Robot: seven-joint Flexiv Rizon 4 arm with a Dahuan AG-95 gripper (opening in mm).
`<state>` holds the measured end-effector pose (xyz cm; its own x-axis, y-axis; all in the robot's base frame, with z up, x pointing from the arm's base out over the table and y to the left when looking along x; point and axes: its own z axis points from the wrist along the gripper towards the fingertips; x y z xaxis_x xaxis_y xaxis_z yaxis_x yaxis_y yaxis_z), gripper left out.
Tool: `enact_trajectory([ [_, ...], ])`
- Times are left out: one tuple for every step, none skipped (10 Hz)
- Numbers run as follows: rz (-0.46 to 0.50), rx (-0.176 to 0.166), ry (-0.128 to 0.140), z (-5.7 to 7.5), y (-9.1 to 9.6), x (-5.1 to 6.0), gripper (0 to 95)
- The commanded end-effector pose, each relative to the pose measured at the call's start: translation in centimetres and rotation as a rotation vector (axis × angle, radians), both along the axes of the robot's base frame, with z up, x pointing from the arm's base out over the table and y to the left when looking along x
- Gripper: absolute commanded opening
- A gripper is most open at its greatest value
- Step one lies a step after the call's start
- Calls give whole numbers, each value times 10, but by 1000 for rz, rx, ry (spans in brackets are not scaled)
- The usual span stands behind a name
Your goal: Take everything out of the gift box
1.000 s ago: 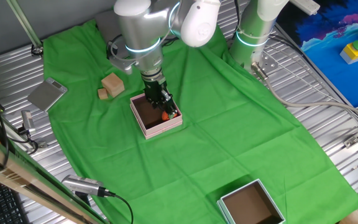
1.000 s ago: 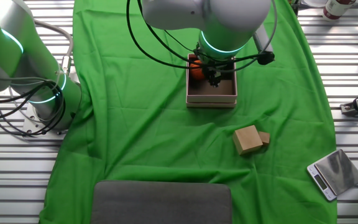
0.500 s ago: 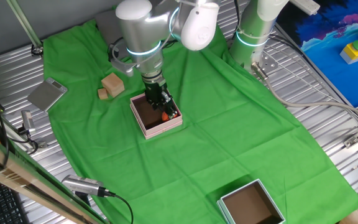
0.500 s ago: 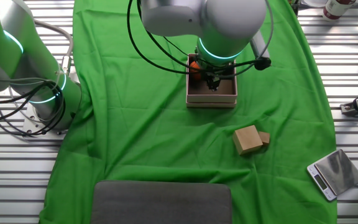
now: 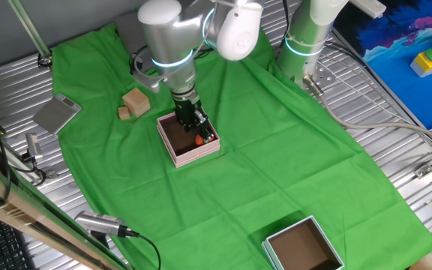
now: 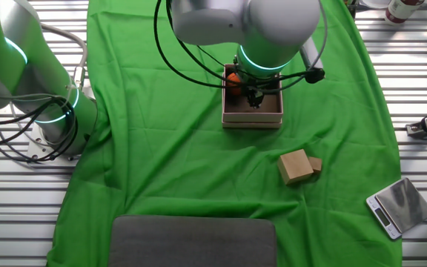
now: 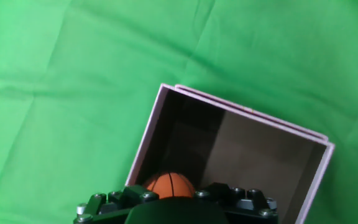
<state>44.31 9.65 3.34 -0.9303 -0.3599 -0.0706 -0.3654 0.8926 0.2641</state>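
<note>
The pale pink gift box (image 5: 197, 157) (image 6: 252, 122) (image 7: 247, 112) sits on the green cloth with its dark brown inside showing. My gripper (image 5: 196, 129) (image 6: 254, 93) reaches down into it from above. The orange ball (image 5: 199, 138) (image 6: 232, 78) (image 7: 169, 185) is at the box's corner, right against the gripper (image 7: 176, 205), and appears not to be held by the open fingers, whose tips are hidden. The tan wooden cube (image 5: 136, 100) (image 6: 294, 165) lies outside the box on the cloth.
A small brown block (image 5: 124, 113) (image 6: 315, 164) touches the wooden cube. A larger teal-grey box (image 5: 304, 246) stands at the cloth's near corner. A metal scale (image 5: 57, 114) (image 6: 397, 206) lies partly on the cloth. A second arm's base (image 5: 306, 37) (image 6: 35, 81) stands beside the cloth.
The arm has shifted slightly and the orange ball sits a little higher against the box's corner in the other fixed view. The box, cube and block have not moved.
</note>
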Motion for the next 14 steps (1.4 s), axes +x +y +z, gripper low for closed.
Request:
enact_trajectory([
  [11, 23, -5, -2, -4, 0, 760],
  [19, 20, -9, -2, -5, 1, 760],
  [33, 5, -21, 0, -6, 2, 760],
  [58, -28, -36, 1, -8, 3, 760],
  [131, -117, -75, 5, -13, 4, 760],
  [156, -146, -88, 8, -17, 5, 760],
  [171, -163, -91, 10, -20, 6, 760],
  [192, -193, -94, 16, -26, 9, 760],
  [205, -214, -96, 18, -29, 10, 760],
  [207, -223, -95, 19, -31, 10, 570],
  [208, -228, -95, 20, -32, 10, 570],
  [223, -241, -100, 21, -32, 11, 570],
  [223, -242, -100, 22, -33, 12, 570],
  [217, -214, -89, 28, -38, 17, 570],
])
